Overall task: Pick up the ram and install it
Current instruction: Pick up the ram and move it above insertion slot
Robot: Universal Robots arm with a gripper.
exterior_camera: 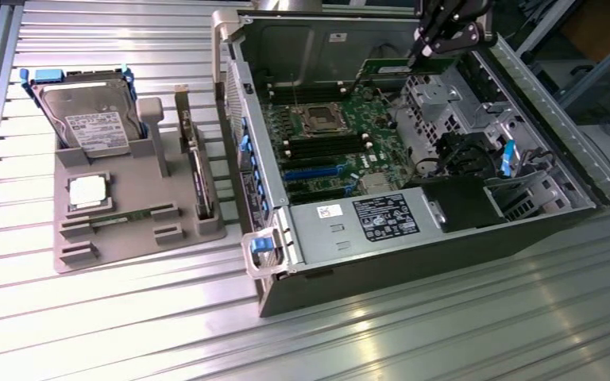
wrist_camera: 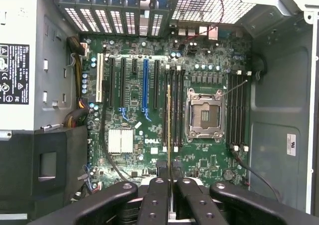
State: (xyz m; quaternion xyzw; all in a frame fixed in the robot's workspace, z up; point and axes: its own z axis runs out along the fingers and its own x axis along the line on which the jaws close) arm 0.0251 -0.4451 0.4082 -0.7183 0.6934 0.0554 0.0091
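Exterior view: fixed off the arm, set high, angled down across the ribbed silver metal tabletop. Middle distance. It takes in the whole open grey steel computer case lying on its side and, on the exterior view's left, the grey moulded parts tray.

Wrist view: carried on the wrist, facing straight down into the case at close range, sighting past the black two-fingered gripper and along the edge of the long thin green ram stick pinched in it.

Shared by both:
- green motherboard
- square silver processor socket
- grey labelled power-supply box
- gripper
- ram stick
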